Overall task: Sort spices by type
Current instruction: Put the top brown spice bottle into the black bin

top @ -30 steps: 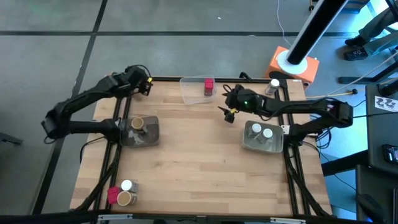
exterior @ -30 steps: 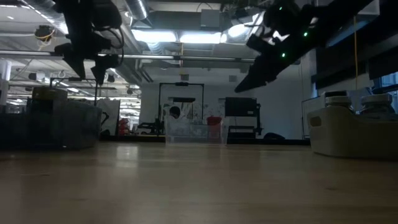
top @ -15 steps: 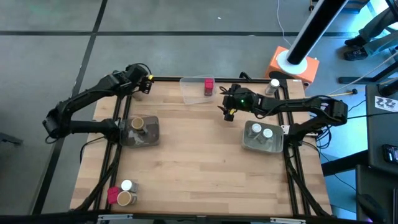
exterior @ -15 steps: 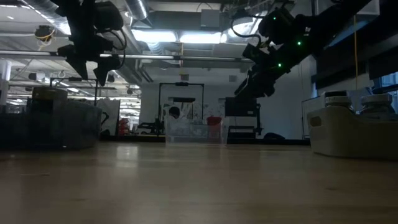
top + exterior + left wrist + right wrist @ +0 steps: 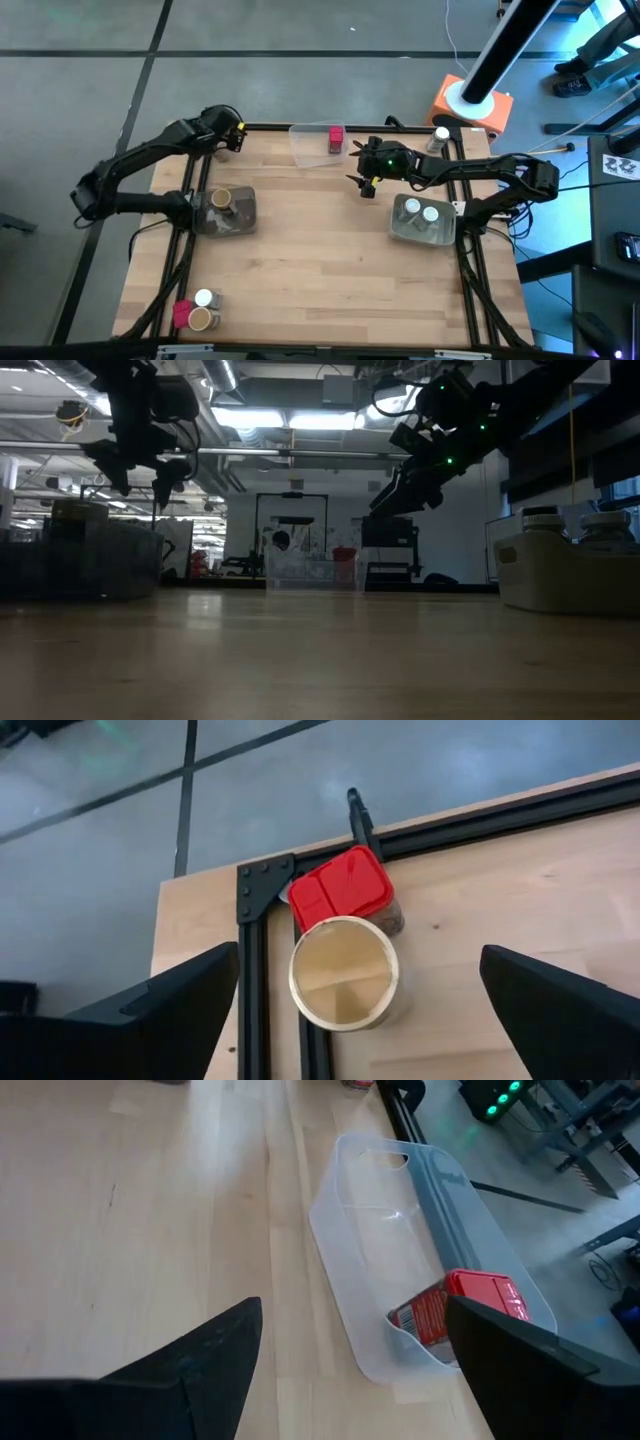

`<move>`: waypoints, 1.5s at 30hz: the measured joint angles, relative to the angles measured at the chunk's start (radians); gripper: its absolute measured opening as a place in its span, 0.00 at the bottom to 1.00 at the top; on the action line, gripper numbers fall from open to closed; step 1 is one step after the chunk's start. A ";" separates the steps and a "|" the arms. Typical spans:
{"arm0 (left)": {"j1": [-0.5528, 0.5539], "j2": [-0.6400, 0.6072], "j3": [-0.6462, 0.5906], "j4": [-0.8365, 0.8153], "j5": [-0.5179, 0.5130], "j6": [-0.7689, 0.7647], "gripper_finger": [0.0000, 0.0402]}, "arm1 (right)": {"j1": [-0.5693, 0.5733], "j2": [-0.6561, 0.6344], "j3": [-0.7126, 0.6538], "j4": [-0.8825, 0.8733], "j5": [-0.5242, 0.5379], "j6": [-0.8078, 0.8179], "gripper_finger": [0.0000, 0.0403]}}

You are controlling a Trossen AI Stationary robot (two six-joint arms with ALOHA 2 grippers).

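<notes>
My left gripper hovers open above the table's far-left corner. Its wrist view shows a red-capped block and a tan cylinder standing side by side there, between and below the fingers. My right gripper hangs open in the air just right of the clear tray. That tray holds one red block, standing upright at the tray's right end. The left grey bin holds one tan cylinder. White-capped jars stand in the right grey bin.
A red block, a white-capped jar and a tan cylinder stand at the near-left corner. Another white-capped jar stands at the far-right edge. A black frame rail runs along the table's far edge. Bare wood fills the table's middle.
My right gripper has turned a little, staying in the air and open.
</notes>
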 joint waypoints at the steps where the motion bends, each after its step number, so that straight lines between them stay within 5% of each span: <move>1: 0.000 0.007 0.000 -0.004 0.000 -0.008 0.99 | 0.000 0.000 0.000 0.000 0.000 0.000 0.78; 25: 0.071 0.050 -0.001 0.013 0.017 -0.155 0.97 | 0.000 0.000 0.000 0.000 -0.003 0.005 0.78; 45: 0.057 0.206 -0.001 -0.019 -0.086 -0.291 0.97 | 0.000 0.000 0.000 0.000 -0.053 0.008 0.78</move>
